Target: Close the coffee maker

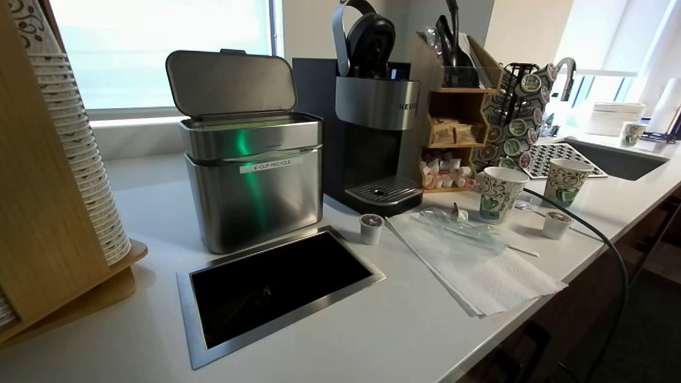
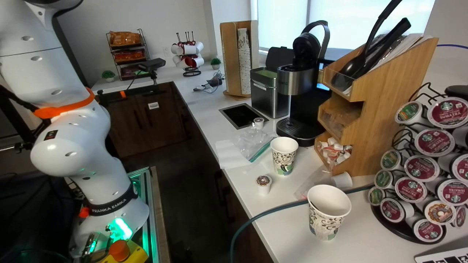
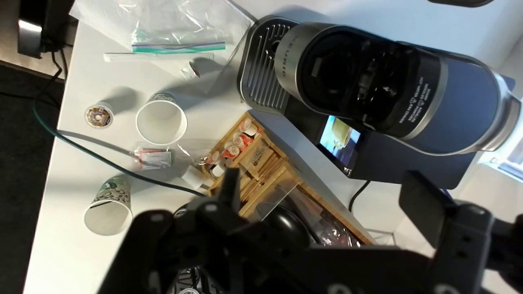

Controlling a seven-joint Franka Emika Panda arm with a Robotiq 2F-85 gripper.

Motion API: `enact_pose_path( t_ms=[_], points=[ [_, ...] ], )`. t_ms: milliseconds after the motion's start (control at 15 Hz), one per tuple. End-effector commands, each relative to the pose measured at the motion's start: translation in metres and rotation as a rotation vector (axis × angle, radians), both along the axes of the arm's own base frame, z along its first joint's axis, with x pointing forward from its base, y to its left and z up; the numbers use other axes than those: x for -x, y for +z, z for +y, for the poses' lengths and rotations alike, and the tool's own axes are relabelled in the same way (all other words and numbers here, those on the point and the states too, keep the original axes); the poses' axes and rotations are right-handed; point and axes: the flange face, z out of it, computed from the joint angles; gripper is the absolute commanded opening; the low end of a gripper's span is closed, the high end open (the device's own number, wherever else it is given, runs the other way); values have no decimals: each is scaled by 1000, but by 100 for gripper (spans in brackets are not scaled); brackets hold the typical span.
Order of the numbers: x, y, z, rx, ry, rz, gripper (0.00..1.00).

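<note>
My gripper (image 3: 325, 198) is the nearest thing in the wrist view: its two fingers (image 3: 423, 206) stand wide apart with nothing held between them, and neither exterior view shows them. Below them lies the wooden organizer (image 2: 380, 117), and just beside that, upright on the counter (image 1: 372, 324), is the coffee maker (image 1: 372, 149). Its handle (image 2: 324, 38) is up and back in both exterior views, the lid (image 1: 371, 45) raised with it, so from above I look straight into the dark pod well (image 3: 331, 73); whether a pod sits inside, I cannot tell. My fingers are apart from the handle, so I judge none of the closing to be done. What is left, as I see it, is the whole job: reach the handle, tip it forward and press until the lid sits down over the silvery front band (image 1: 364, 103). Pushing should be enough, without any pinch. Lower, near the drip tray (image 1: 385, 191), a white pod (image 1: 371, 230) stands on the counter. Farthest off, past the machine, the steel canister (image 1: 255, 197) also has its flip lid (image 1: 231, 82) up, but I take that to be no part of this task.
</note>
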Motion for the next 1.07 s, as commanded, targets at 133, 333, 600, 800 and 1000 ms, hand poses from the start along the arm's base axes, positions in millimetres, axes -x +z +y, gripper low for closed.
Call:
enact_pose_path(
  t_ms=[133,333,600,800,1000],
  points=[
    [-31,3,24,-29,-187,-123,100],
    [-67,2,45,-61,-250,-256,100],
    [-113,-11,55,-48,-241,-307,100],
    [-137,-35,58,-38,-224,-233,100],
    [-136,-41,54,-39,-222,-247,100]
  ],
)
